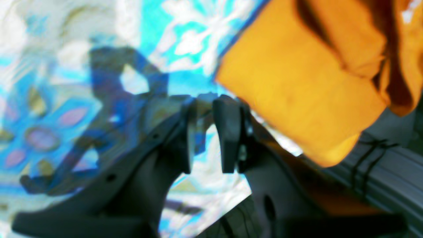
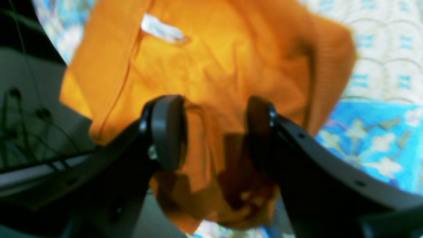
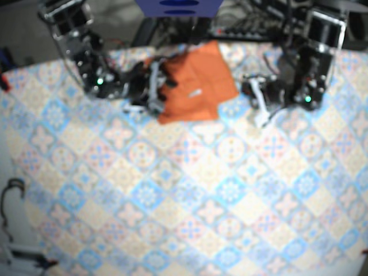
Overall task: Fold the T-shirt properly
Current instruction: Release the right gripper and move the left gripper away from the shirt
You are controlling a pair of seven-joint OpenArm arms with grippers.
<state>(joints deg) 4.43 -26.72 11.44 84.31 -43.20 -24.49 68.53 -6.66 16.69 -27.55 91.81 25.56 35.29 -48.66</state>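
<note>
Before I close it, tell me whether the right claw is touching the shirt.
Cannot tell. In the right wrist view the right claw is open with the shirt bunched between its jaws, but blur hides any contact.

Tabletop: flat tabletop (image 3: 190,218) covered by a blue, white and peach tile-patterned cloth.
Back edge: tangled dark cables (image 3: 253,24), blue flat panel (image 3: 178,7).
Left margin: blurred grey floor (image 3: 7,144).

an orange t-shirt (image 3: 201,75) lies on the tile-patterned table (image 3: 172,201).
</note>
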